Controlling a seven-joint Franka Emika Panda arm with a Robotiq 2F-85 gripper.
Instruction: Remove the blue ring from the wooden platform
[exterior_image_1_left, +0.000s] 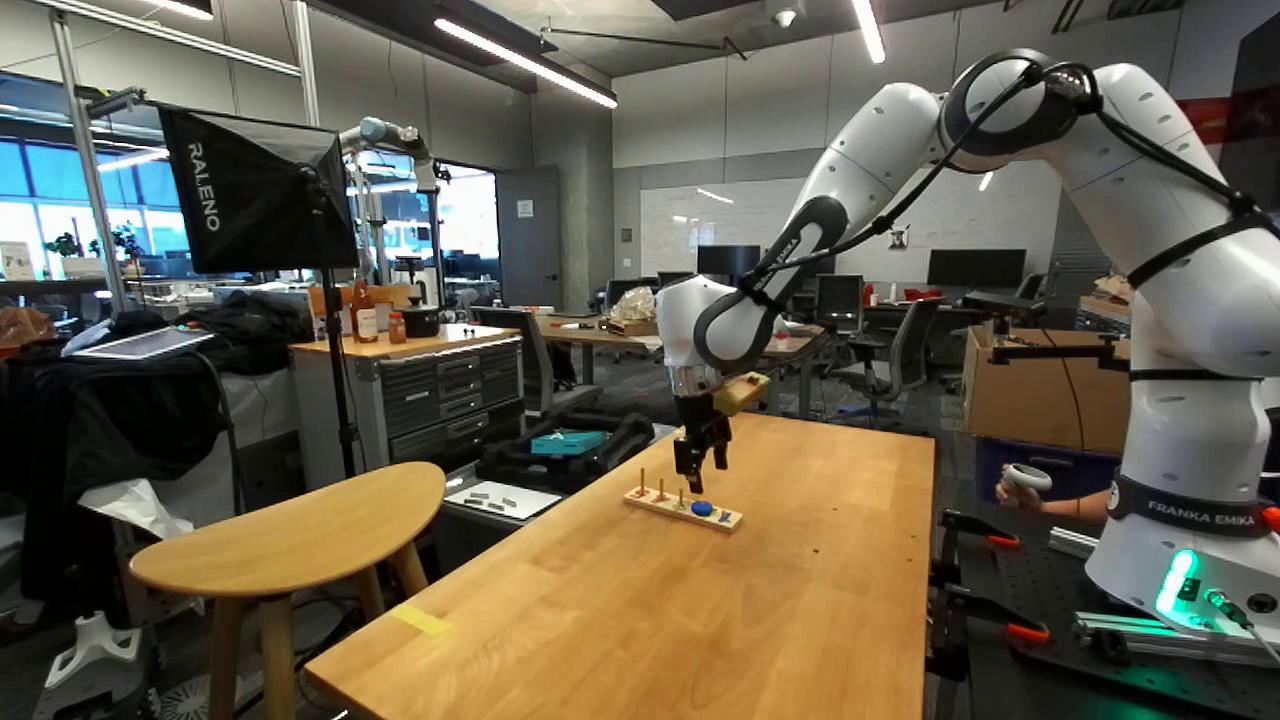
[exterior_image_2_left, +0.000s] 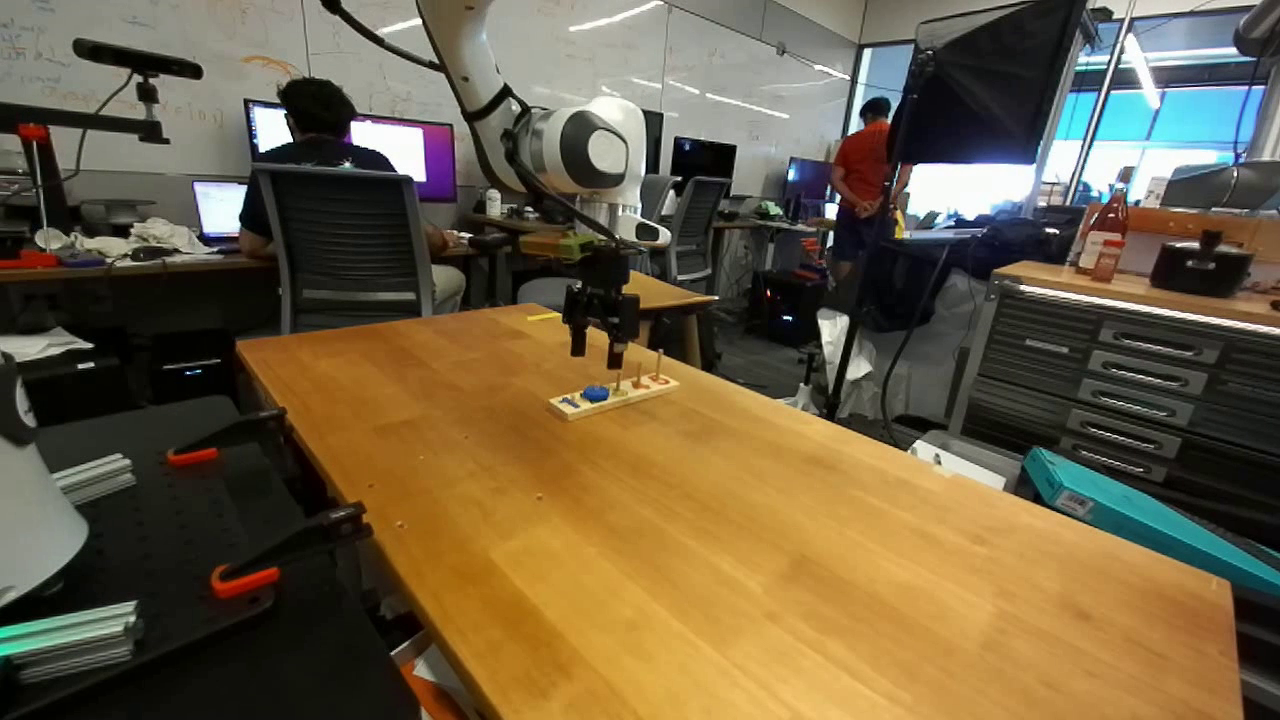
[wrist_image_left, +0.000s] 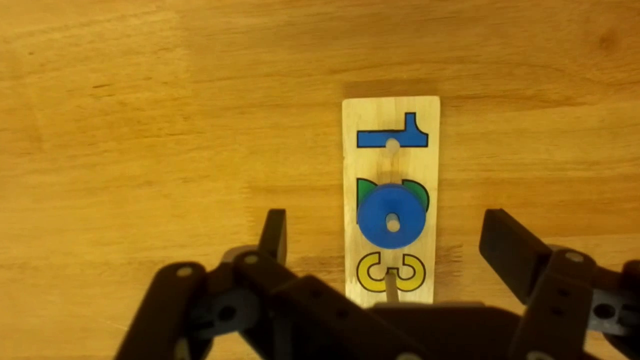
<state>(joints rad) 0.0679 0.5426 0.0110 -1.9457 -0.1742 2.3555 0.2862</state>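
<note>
- Background, in an exterior view: a stool (exterior_image_1_left: 290, 530) stands well left of the board (exterior_image_1_left: 668, 505).
- Table (exterior_image_1_left: 560, 630): under the board, reaching out on both sides of it.
- Ring (exterior_image_1_left: 702, 509): on the board, around the second peg (wrist_image_left: 393, 223) from the board's right end, not yet removed.
- Gripper (exterior_image_1_left: 709, 477): above the board, jaws wide apart, holding nothing. This looks like the approach before the grasp; the next move calls for centring over the ring, lowering, closing on its rim, then lifting straight up until it clears the peg.
- Base (exterior_image_1_left: 1170, 500): well right of the board.
</note>
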